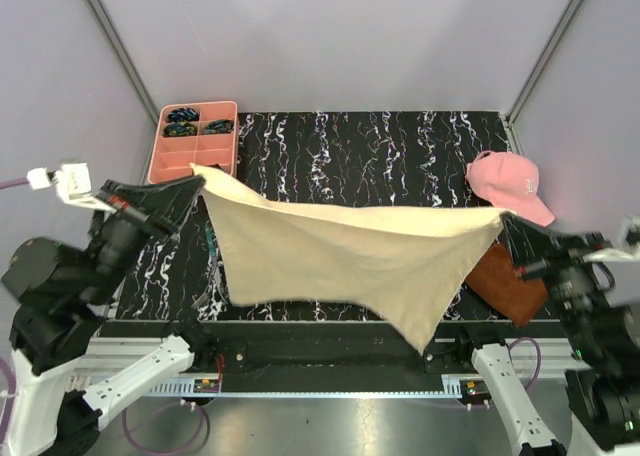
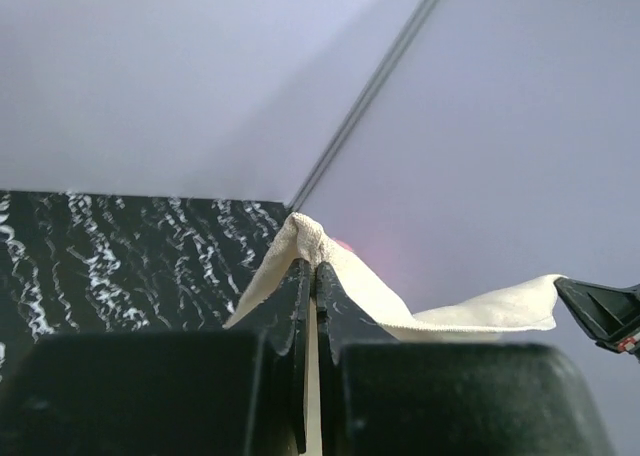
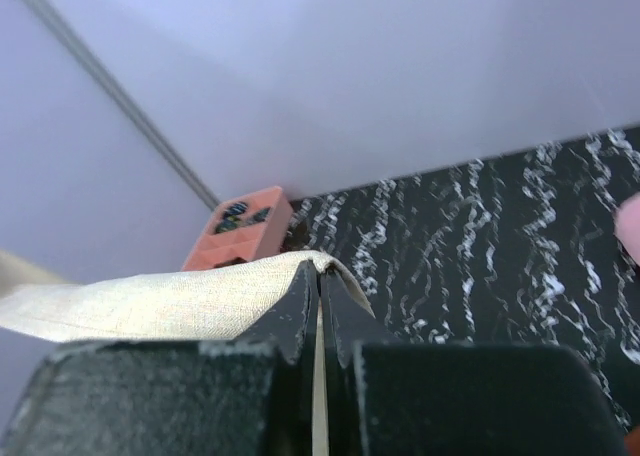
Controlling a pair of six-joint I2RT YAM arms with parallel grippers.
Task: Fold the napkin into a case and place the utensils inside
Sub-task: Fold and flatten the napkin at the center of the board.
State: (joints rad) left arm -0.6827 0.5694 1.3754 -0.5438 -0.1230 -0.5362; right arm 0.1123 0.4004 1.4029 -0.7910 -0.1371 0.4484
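Note:
The beige napkin [image 1: 340,251] hangs stretched in the air above the black marbled mat, held by two corners. My left gripper [image 1: 200,182] is shut on its far-left corner [image 2: 306,234]. My right gripper [image 1: 507,216] is shut on its right corner [image 3: 322,264]. The cloth sags between them, and a loose corner [image 1: 424,338] droops past the mat's near edge. In both wrist views the jaws pinch a thin fold of cloth. The utensils are hidden or out of view.
A pink compartment tray [image 1: 170,157] with small dark items stands at the far left. A pink cap [image 1: 508,181] lies at the right, and a brown suede-like square [image 1: 508,281] sits near the right arm. The mat [image 1: 380,146] ends at a metal rail [image 1: 340,376] in front.

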